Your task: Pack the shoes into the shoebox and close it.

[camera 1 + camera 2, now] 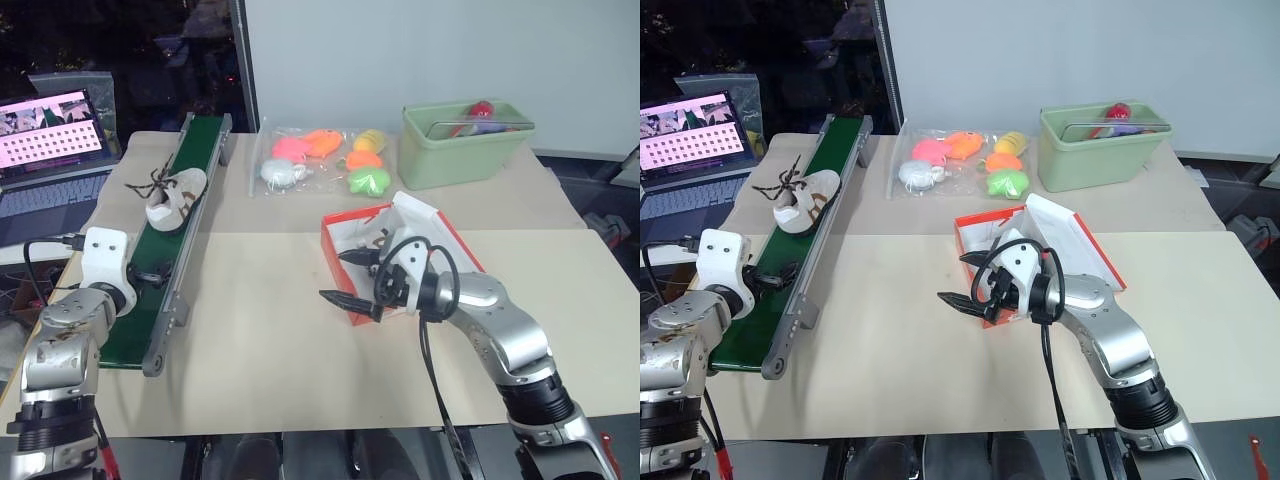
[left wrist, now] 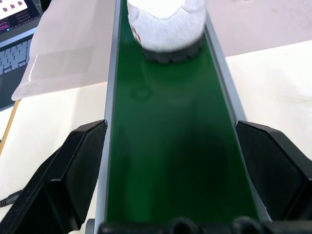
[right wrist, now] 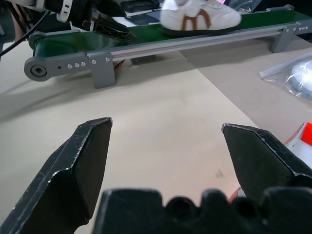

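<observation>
We see one cream shoe [image 1: 176, 199] with dark laces and tan trim lying on the green conveyor belt [image 1: 160, 290], toward its far half, laces spilling off the belt's left edge. In the right wrist view the same shoe shows side-on with its tan marking, resting on the belt.

The orange-red shoebox [image 1: 345, 262] sits open on the table [image 1: 260, 350] near the middle, white inside, its lid [image 1: 440, 235] tipped back on the right side. Something dark lies inside it, but the right arm hides most of the interior and we cannot tell what it is.

Our right gripper [image 1: 352, 278] hangs at the box's near left corner, its two black fingers spread wide and holding nothing; it points leftward across the bare tabletop toward the belt. Our left gripper [image 2: 170, 161] sits over the near part of the belt, fingers also wide apart with nothing between them, the shoe well ahead of it along the belt.

Beyond the box lie a clear bag of bright soft toys [image 1: 320, 160] and a pale green tub [image 1: 462, 145]. A laptop [image 1: 50, 150] stands off the table's far left.
</observation>
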{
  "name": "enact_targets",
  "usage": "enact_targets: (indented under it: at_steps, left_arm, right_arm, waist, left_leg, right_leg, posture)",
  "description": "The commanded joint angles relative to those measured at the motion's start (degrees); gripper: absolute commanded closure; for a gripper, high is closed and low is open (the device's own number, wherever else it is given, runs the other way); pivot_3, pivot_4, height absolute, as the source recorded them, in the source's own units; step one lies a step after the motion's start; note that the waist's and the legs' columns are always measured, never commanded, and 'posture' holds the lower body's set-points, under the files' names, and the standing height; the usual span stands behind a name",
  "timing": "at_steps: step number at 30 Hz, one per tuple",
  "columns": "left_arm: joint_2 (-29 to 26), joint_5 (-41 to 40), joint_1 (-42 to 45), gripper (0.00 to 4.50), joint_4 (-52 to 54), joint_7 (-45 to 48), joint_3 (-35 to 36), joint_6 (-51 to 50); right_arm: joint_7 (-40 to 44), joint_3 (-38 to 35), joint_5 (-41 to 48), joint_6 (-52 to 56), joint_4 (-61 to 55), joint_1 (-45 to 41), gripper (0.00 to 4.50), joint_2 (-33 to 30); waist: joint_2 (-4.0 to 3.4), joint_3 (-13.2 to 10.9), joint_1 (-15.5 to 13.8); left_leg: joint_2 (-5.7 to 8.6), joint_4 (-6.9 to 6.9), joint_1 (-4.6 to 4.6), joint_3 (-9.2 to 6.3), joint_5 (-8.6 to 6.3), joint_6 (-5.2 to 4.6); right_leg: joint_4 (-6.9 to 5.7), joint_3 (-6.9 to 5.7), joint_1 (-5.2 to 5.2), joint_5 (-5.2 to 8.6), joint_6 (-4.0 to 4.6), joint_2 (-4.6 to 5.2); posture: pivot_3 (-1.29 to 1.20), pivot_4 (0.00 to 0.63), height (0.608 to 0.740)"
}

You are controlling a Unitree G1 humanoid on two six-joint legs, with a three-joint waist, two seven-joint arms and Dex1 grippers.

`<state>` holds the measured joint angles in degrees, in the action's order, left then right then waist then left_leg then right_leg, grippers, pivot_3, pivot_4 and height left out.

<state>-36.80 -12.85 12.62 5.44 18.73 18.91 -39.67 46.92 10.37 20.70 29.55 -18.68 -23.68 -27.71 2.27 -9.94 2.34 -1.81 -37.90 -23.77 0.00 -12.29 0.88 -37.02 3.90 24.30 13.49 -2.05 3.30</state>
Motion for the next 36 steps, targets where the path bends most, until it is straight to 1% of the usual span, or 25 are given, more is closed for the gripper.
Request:
enact_targets:
  at_steps: [1, 9, 12, 13, 14, 15, 16, 17, 18, 21, 24, 26, 27, 28, 29, 30, 33, 36]
  left_arm:
    - [-0.06, 0.79, 0.95, 0.00, -0.20, -0.21, 0.01, 2.17]
    - [1.81, 1.07, 1.63, 0.00, -3.54, -0.16, -1.97, 3.70]
    - [2.57, 0.72, 1.52, 0.00, -3.18, 0.32, -2.31, 3.80]
    - [2.88, 0.35, 1.63, 0.52, -2.78, 0.45, -2.10, 3.95]
    - [2.90, 0.30, 1.72, 0.71, -2.48, 0.59, -2.15, 4.00]
    - [2.88, 0.36, 1.83, 1.01, -2.25, 0.56, -2.21, 3.93]
    - [2.84, 0.46, 1.90, 1.41, -2.13, 0.55, -2.29, 3.84]
    - [2.80, 0.56, 1.93, 1.61, -2.10, 0.53, -2.34, 3.78]
    - [2.68, 0.75, 2.19, 1.92, -1.79, 0.28, -2.42, 3.35]
    - [2.60, 1.35, 3.27, 1.92, -0.68, -0.75, -2.42, 3.41]
    - [3.69, 1.50, 4.41, 1.92, 1.17, -2.08, -2.27, 5.09]
    - [4.82, 3.25, 5.48, 1.92, 4.18, -3.78, -3.07, 10.21]
    - [5.50, 3.78, 5.81, 1.92, 5.70, -4.27, -3.50, 12.46]
    - [6.35, 3.95, 5.95, 1.92, 6.99, -4.55, -3.88, 14.20]
    - [7.51, 3.99, 5.79, 1.92, 8.33, -4.88, -4.53, 15.17]
    - [8.67, 3.90, 5.59, 1.92, 9.39, -5.02, -5.25, 15.81]
    - [11.81, 3.10, 4.75, 1.92, 12.42, -4.27, -8.54, 15.75]
    - [15.19, 0.13, 3.88, 1.92, 16.34, -1.59, -13.37, 13.10]
  right_arm:
    - [-0.34, -1.52, 0.99, 0.28, -2.50, -0.17, 0.20, -0.44]
    - [-0.75, -1.88, 1.36, 0.98, -2.82, -0.81, 0.20, -0.64]
    - [-0.96, -2.02, 1.50, 1.12, -2.95, -1.01, 0.20, -0.73]
    - [-1.00, -2.11, 1.56, 1.12, -2.93, -1.07, 0.00, -0.80]
    - [-1.04, -2.18, 1.58, 1.10, -2.87, -1.13, 0.00, -0.86]
    - [-1.08, -2.21, 1.59, 1.07, -2.82, -1.18, 0.00, -0.93]
    - [-1.12, -2.23, 1.61, 1.05, -2.79, -1.21, 0.00, -0.97]
    - [-1.16, -2.21, 1.63, 1.03, -2.77, -1.23, 0.00, -1.01]
    - [-1.26, -2.29, 1.73, 1.10, -2.78, -1.25, 0.00, -1.04]
    - [-1.46, -2.49, 1.96, 1.33, -2.57, -1.44, 0.00, -0.94]
    - [-2.72, -3.47, 3.05, 2.89, -1.74, -2.14, 0.00, 0.08]
    - [-6.45, -6.70, 6.88, 9.23, 0.63, -4.45, 0.00, 2.79]
    - [-8.78, -9.21, 10.40, 14.59, 2.02, -5.97, 0.00, 4.52]
    - [-11.49, -12.35, 14.32, 20.33, 3.86, -7.71, 0.00, 6.51]
    - [-15.26, -17.23, 19.72, 25.58, 7.02, -9.95, 0.00, 9.43]
    - [-18.93, -22.14, 24.64, 30.42, 10.49, -12.25, 0.00, 12.10]
    - [-29.67, -34.28, 35.64, 39.39, 20.06, -17.79, 0.00, 18.02]
    - [-36.44, -39.04, 40.21, 44.36, 24.43, -20.45, 0.00, 20.64]
  waist:
    - [0.00, 0.00, -0.02]
    - [0.01, 0.01, -0.08]
    - [0.01, 0.01, -0.08]
    - [0.01, 0.01, -0.08]
    - [0.01, 0.01, -0.09]
    - [0.01, 0.01, -0.13]
    - [0.01, 0.01, -0.28]
    - [0.01, 0.01, -0.42]
    - [0.01, 0.01, -0.52]
    - [0.01, 0.01, -0.88]
    - [0.02, 0.01, -1.15]
    - [0.05, 0.01, -1.26]
    - [0.07, 0.00, -1.30]
    - [0.08, -0.01, -1.34]
    - [0.10, -0.01, -1.41]
    - [0.11, 0.00, -1.43]
    - [0.10, 0.01, -1.45]
    - [0.10, 0.00, -1.41]
  left_leg:
    - [0.00, 0.00, 0.00, 0.00, 0.00, 0.00]
    - [0.00, 0.00, 0.00, 0.00, 0.00, 0.00]
    - [0.01, 0.00, 0.01, 0.00, 0.00, 0.00]
    - [0.01, 0.00, 0.02, 0.00, 0.00, 0.00]
    - [0.02, 0.00, 0.02, 0.00, 0.00, 0.00]
    - [0.01, 0.00, 0.02, 0.00, 0.00, 0.00]
    - [0.02, 0.00, 0.03, 0.00, 0.00, 0.00]
    - [0.02, 0.00, 0.03, -0.01, 0.00, 0.00]
    - [0.02, -0.01, 0.05, -0.01, 0.00, 0.00]
    - [0.03, -0.02, 0.12, -0.01, 0.01, 0.00]
    - [0.03, -0.04, 0.11, -0.01, 0.01, 0.00]
    - [0.02, -0.05, 0.06, -0.01, 0.01, 0.00]
    - [0.02, -0.05, 0.01, -0.01, 0.01, 0.00]
    - [0.02, -0.05, -0.02, 0.00, 0.01, 0.00]
    - [0.01, -0.05, -0.03, -0.01, 0.01, 0.00]
    - [0.00, -0.05, -0.03, -0.01, 0.01, 0.00]
    - [-0.01, -0.04, -0.02, -0.01, 0.01, 0.00]
    - [0.00, 0.00, -0.06, 0.01, 0.00, 0.00]
  right_leg:
    - [0.00, 0.00, 0.00, 0.00, 0.00, 0.00]
    - [0.00, 0.00, 0.00, 0.00, 0.00, 0.00]
    - [-0.01, 0.00, -0.02, 0.00, 0.00, 0.00]
    - [-0.01, 0.00, -0.03, 0.00, 0.00, 0.01]
    - [-0.01, 0.00, -0.03, 0.00, 0.00, 0.01]
    - [-0.02, 0.00, -0.03, 0.00, 0.00, 0.01]
    - [-0.03, 0.00, -0.03, 0.00, 0.00, 0.01]
    - [-0.04, 0.00, -0.03, 0.00, 0.00, 0.01]
    - [-0.05, 0.00, -0.05, 0.00, 0.00, 0.01]
    - [-0.07, 0.00, -0.11, 0.00, 0.00, 0.01]
    - [-0.07, 0.00, -0.10, 0.00, 0.00, 0.00]
    - [-0.05, 0.00, -0.07, 0.00, 0.00, 0.00]
    - [-0.04, 0.00, -0.04, -0.01, 0.01, 0.00]
    - [-0.04, 0.00, -0.01, -0.02, 0.01, 0.01]
    - [-0.04, 0.00, -0.01, -0.02, 0.03, 0.02]
    - [-0.05, 0.00, -0.01, -0.03, 0.04, 0.03]
    - [-0.07, 0.00, -0.03, -0.05, 0.07, 0.08]
    - [-0.11, 0.00, -0.02, -0.06, 0.07, 0.09]
  posture:
    - [0.00, 0.150, 0.729]
    - [0.00, 0.150, 0.729]
    - [0.00, 0.150, 0.729]
    - [0.00, 0.150, 0.729]
    - [0.00, 0.150, 0.729]
    - [0.00, 0.150, 0.729]
    - [0.00, 0.150, 0.729]
    - [0.00, 0.150, 0.729]
    - [0.00, 0.150, 0.729]
    - [0.00, 0.150, 0.729]
    - [0.00, 0.150, 0.729]
    - [0.00, 0.150, 0.729]
    - [0.00, 0.150, 0.729]
    - [0.00, 0.150, 0.729]
    - [0.00, 0.150, 0.729]
    - [0.00, 0.150, 0.729]
    - [0.00, 0.150, 0.729]
    - [0.00, 0.150, 0.729]
